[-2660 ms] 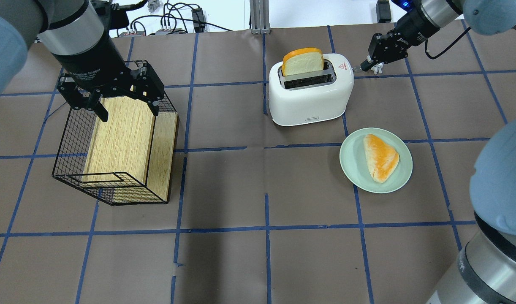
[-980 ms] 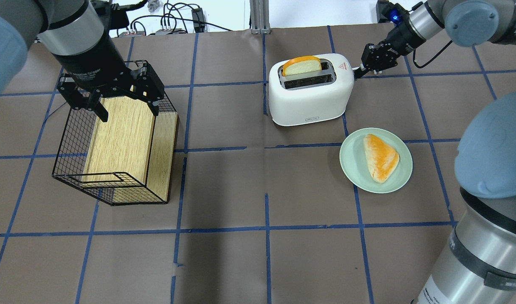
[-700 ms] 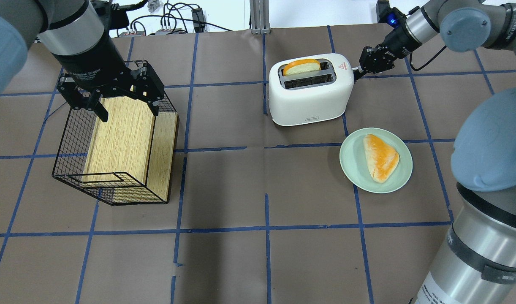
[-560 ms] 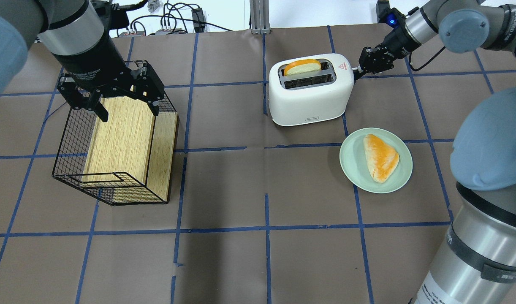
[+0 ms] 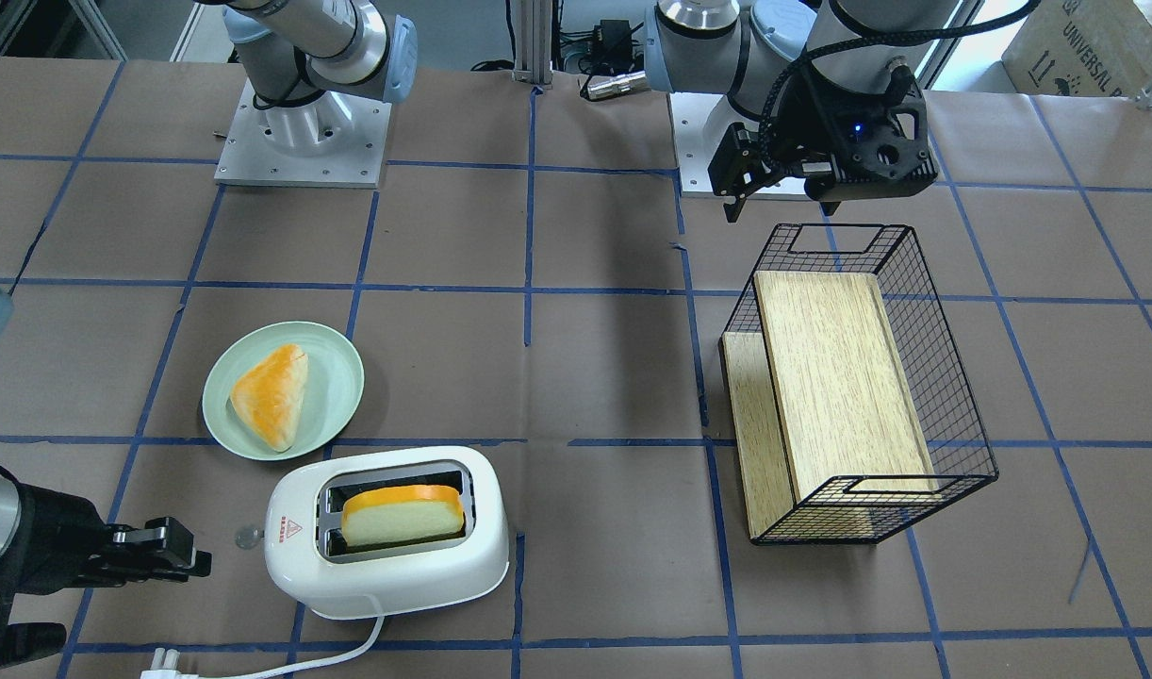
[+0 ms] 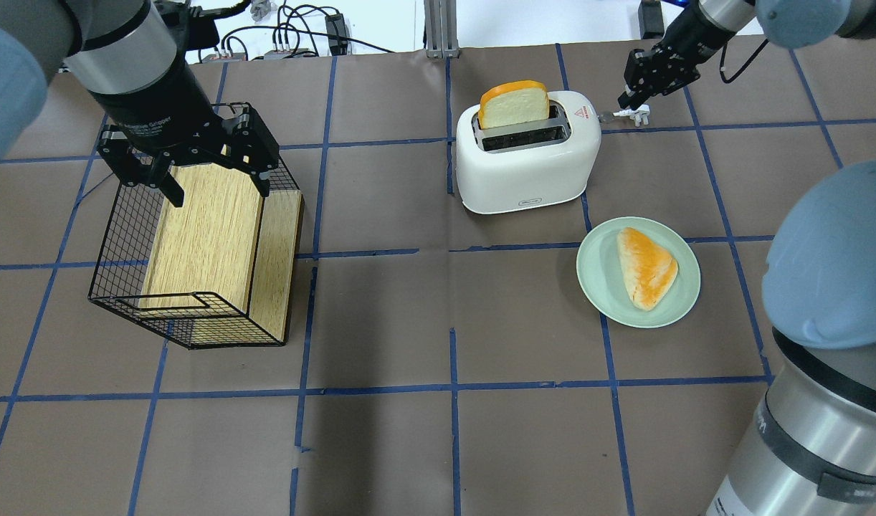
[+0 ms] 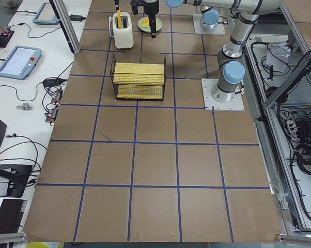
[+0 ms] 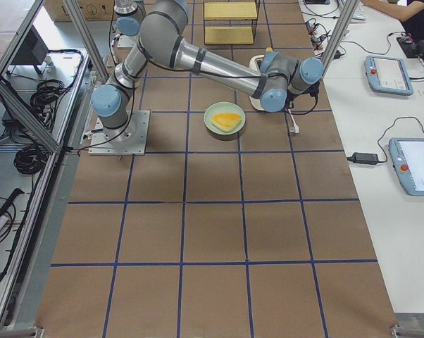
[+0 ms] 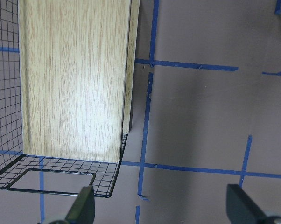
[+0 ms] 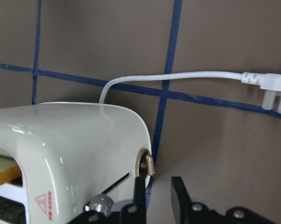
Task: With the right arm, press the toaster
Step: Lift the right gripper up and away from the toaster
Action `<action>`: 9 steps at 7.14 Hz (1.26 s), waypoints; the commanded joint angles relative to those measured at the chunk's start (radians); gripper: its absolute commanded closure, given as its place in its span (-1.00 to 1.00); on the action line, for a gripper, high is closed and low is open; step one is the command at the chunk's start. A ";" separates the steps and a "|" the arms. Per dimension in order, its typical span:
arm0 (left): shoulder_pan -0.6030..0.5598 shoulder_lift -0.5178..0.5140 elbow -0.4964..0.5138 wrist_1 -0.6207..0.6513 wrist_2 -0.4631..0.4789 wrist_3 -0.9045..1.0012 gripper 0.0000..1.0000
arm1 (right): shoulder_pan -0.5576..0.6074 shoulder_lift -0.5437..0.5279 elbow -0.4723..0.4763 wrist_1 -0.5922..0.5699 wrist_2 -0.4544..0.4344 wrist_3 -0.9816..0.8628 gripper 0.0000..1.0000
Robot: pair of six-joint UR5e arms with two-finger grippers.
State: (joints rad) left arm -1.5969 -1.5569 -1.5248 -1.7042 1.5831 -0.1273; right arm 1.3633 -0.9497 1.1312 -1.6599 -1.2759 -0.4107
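Observation:
The white toaster point(image 6: 527, 168) stands at the table's far middle, with an orange-crusted bread slice point(image 6: 514, 106) standing high out of its rear slot. My right gripper point(image 6: 626, 100) hovers just off the toaster's right end, above the cord's plug point(image 6: 635, 115), and does not touch the toaster. In the right wrist view its fingers point(image 10: 139, 193) are nearly together and empty, beside the toaster's end point(image 10: 84, 140) with its lever slot and metal knob. In the front view the gripper point(image 5: 197, 562) is left of the toaster point(image 5: 387, 580). My left gripper point(image 6: 187, 168) is open above the wire basket.
A black wire basket point(image 6: 115, 236) with a wooden board lies at the left. A pale green plate point(image 6: 588, 272) with a triangular pastry point(image 6: 646, 266) sits near the toaster's front right. The white cord and plug trail from the toaster's right end.
The bread, which sat low in the slot while my right gripper was pressed at the toaster's end, has popped back up. The right gripper has moved away. The left arm has not moved.

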 commanded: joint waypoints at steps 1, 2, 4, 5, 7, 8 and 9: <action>0.000 0.000 0.000 0.000 0.000 0.000 -1.00 | 0.100 -0.088 -0.071 0.031 -0.274 0.012 -1.00; 0.000 0.000 0.000 0.001 0.000 0.000 -1.00 | 0.094 -0.127 -0.061 0.032 -0.150 0.012 -1.00; 0.000 0.000 0.000 0.000 0.000 0.000 -1.00 | 0.092 -0.214 -0.064 0.088 -0.058 0.015 -1.00; 0.000 0.000 0.000 0.000 0.000 0.000 -1.00 | 0.099 -0.286 -0.047 0.101 -0.153 0.036 -1.00; 0.000 0.000 0.000 0.000 0.000 0.000 -1.00 | 0.100 -0.450 0.095 0.323 -0.206 0.121 -1.00; 0.000 0.000 0.000 0.001 0.000 0.000 -1.00 | 0.097 -0.524 0.192 0.324 -0.206 0.116 -1.00; 0.000 0.000 0.000 0.000 0.000 0.000 -1.00 | 0.097 -0.575 0.278 0.281 -0.192 0.109 -1.00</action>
State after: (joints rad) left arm -1.5969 -1.5569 -1.5248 -1.7036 1.5831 -0.1273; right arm 1.4616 -1.4456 1.2965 -1.3640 -1.4751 -0.2985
